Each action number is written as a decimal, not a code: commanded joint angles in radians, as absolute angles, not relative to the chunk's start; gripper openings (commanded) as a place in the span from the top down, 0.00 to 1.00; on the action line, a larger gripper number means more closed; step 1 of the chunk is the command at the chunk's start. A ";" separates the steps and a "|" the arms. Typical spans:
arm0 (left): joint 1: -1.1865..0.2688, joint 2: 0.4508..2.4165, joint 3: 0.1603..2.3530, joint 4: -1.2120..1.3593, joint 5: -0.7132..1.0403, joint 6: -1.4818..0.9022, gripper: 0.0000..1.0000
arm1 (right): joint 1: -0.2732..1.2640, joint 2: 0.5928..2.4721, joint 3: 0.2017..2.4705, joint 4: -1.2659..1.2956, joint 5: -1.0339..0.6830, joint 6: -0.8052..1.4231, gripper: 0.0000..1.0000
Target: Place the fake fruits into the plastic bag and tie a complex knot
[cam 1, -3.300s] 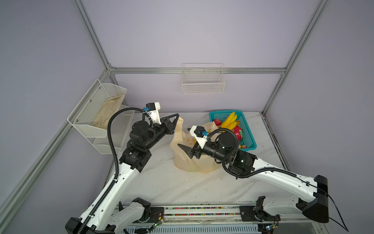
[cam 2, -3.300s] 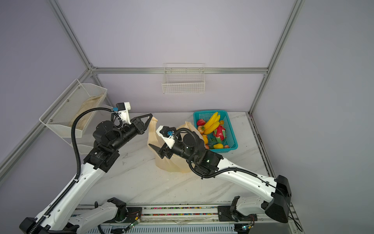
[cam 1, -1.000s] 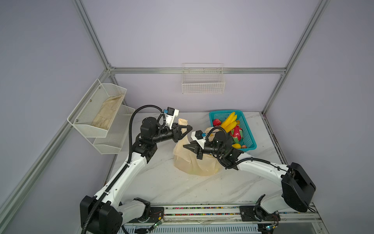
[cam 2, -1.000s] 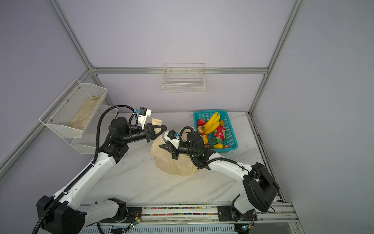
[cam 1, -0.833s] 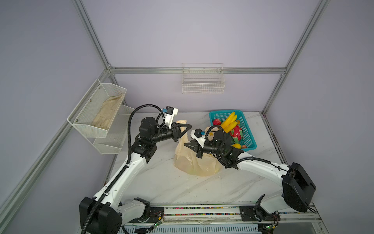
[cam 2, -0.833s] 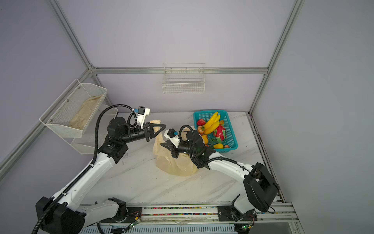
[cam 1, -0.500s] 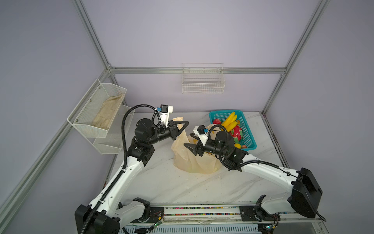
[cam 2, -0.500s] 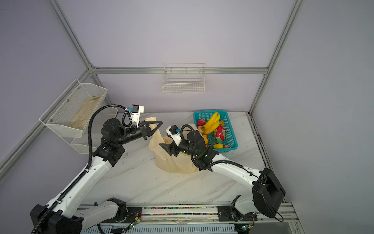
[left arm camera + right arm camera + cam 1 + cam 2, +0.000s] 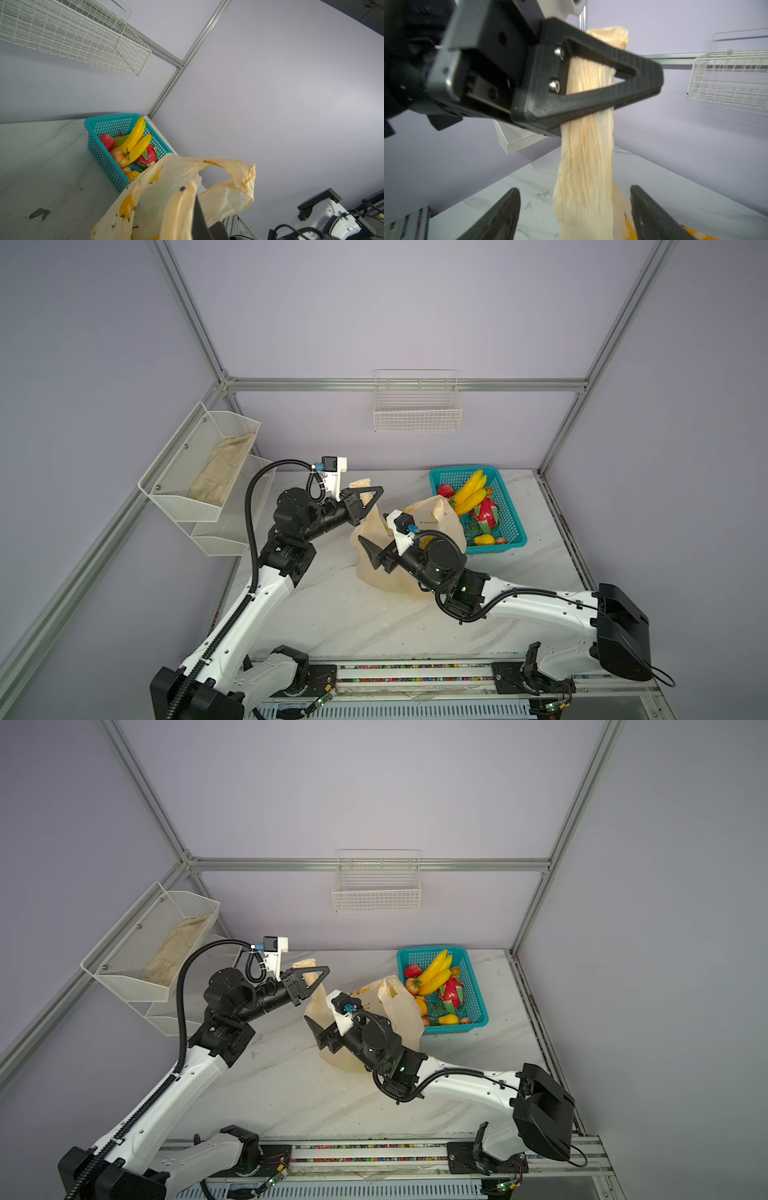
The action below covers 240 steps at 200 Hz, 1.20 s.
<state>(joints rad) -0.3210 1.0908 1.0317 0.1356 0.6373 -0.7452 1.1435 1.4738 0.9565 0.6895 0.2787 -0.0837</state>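
The cream-yellow plastic bag [image 9: 440, 522] [image 9: 399, 1011] stands in the middle of the table. My left gripper [image 9: 376, 491] [image 9: 324, 971] [image 9: 193, 188] is shut on one of the bag's handle strips [image 9: 587, 145] and holds it stretched upward. The bag's second handle [image 9: 239, 172] stands free. My right gripper [image 9: 365, 547] [image 9: 313, 1029] [image 9: 574, 189] is open just in front of the bag, with that held strip hanging between its spread fingers, apart from both. The fake fruits [image 9: 473, 497] [image 9: 436, 973] [image 9: 135, 143] lie in the teal basket [image 9: 515, 539]. No knot shows in any view.
The teal basket sits at the back right, touching the bag's far side. A white wire rack holding a beige cloth [image 9: 220, 472] hangs on the left wall, close behind my left arm. A white wire basket [image 9: 415, 406] hangs on the back wall.
My right gripper has opened, let go of the handle strip and drawn back a little. My left gripper has shut on the strip and pulled it up and to the left.
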 commanded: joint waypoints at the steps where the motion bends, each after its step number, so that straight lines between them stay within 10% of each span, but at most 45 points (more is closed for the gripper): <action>1: -0.323 1.086 0.990 0.202 0.633 -0.770 1.00 | 1.169 1.527 0.996 0.793 0.466 -0.093 0.15; 105: -0.322 1.081 0.976 0.227 0.625 -0.773 1.00 | 1.168 1.766 1.098 1.010 0.585 -0.141 0.12; 187: -0.314 1.056 0.976 0.184 0.577 -0.761 1.00 | 1.108 1.894 0.981 1.188 0.542 -0.154 0.60; 240: -0.308 1.065 1.008 0.153 0.592 -0.753 1.00 | 1.106 1.775 0.936 1.071 0.421 -0.166 0.36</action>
